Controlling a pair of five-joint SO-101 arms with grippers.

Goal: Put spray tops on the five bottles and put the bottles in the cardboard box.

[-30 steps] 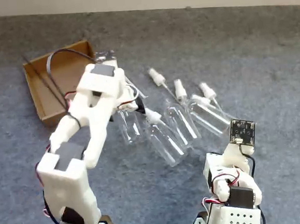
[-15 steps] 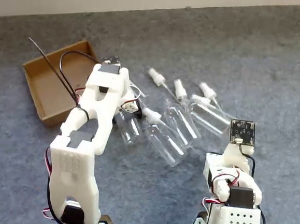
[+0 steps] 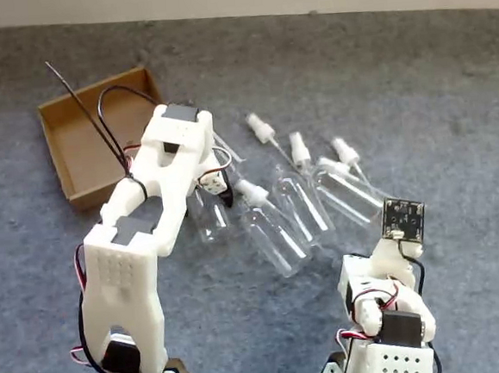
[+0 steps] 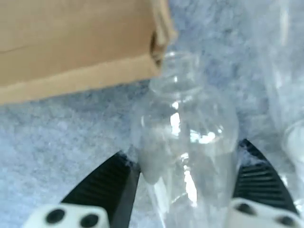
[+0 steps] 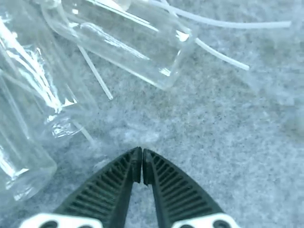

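Straddles uncapped bottle [image 4: 190,118] beside box [image 4: 71,52] with left gripper [image 4: 185,161], jaws part open; holds right gripper [image 5: 141,161] low beside lying bottles, jaws pressed together.

My high camera sits above and behind both arm bases, looking down over the table [image 3: 450,93]. The left wrist camera looks at close range along an uncapped bottle [image 4: 190,142] toward the cardboard box [image 4: 71,42]. The right wrist camera faces down, close over lying bottles [image 5: 128,38]. The high view contains both areas.
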